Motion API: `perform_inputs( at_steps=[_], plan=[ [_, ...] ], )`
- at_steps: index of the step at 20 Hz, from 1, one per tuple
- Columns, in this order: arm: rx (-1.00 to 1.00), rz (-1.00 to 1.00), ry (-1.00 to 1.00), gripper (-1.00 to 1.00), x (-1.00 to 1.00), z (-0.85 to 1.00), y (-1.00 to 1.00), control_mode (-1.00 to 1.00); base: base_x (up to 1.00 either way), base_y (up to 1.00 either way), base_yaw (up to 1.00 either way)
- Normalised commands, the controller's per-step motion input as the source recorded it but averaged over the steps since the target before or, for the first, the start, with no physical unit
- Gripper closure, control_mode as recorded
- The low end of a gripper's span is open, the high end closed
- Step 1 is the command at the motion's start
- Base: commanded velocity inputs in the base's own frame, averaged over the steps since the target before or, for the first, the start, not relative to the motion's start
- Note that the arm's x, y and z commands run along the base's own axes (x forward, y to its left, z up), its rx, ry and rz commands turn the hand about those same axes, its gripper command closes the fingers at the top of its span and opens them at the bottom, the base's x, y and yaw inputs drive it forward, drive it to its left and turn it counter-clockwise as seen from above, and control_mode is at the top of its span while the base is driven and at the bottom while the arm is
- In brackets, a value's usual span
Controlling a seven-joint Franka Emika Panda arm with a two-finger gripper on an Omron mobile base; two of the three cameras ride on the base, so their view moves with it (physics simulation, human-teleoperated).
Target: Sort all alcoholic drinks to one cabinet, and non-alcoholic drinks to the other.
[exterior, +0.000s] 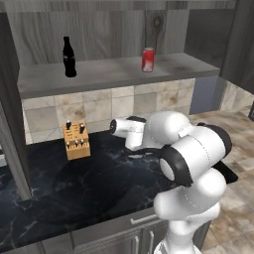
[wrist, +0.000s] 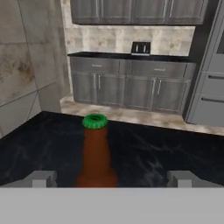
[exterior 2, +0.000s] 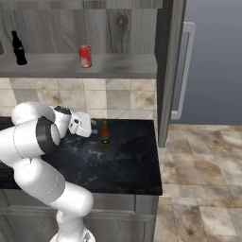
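A slim brown bottle [exterior 2: 105, 135] with a dark green label stands upright on the black counter [exterior 2: 127, 165]. The hand view shows its green cap and brown neck [wrist: 96, 148]. My gripper [wrist: 113, 179] is open and level with the neck, which rises between the two fingertips [wrist: 43, 178] without touching either. From the right base, the gripper [exterior 2: 96, 129] reaches the bottle from its left. The black cola bottle [exterior: 69, 58] [exterior 2: 18, 48] and the red soda can [exterior: 148, 59] [exterior 2: 85, 56] stand apart on the open cabinet shelf [exterior: 109, 74] above the counter.
A wooden knife block [exterior: 77, 141] stands on the counter against the tiled wall, left of the arm. A grey fridge [exterior 2: 212, 61] with a long handle stands right of the counter's end. Grey cabinets [wrist: 127, 87] line the far wall across the floor.
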Motion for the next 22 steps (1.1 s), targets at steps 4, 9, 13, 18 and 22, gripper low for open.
perform_inputs(
  at_steps=[4, 9, 13, 18, 22],
  plan=[
    [0.0, 0.0, 0.0, -1.0, 0.29, -0.21, 0.0, -1.0, 0.0, 0.0, 0.0],
    [0.0, 0.0, 0.0, -1.0, 0.28, -0.16, -0.01, -1.0, 0.0, 0.0, 0.0],
    [0.0, 0.0, 0.0, -1.0, 0.18, -0.12, -0.05, -1.0, 0.0, 0.0, 0.0],
    [0.0, 0.0, 0.0, -1.0, 0.01, -0.01, -0.14, -1.0, 0.0, 0.0, 0.0],
    [0.0, -0.01, 0.0, -1.0, 0.02, 0.0, -0.19, -1.0, 0.0, 0.0, 0.0]
  ],
)
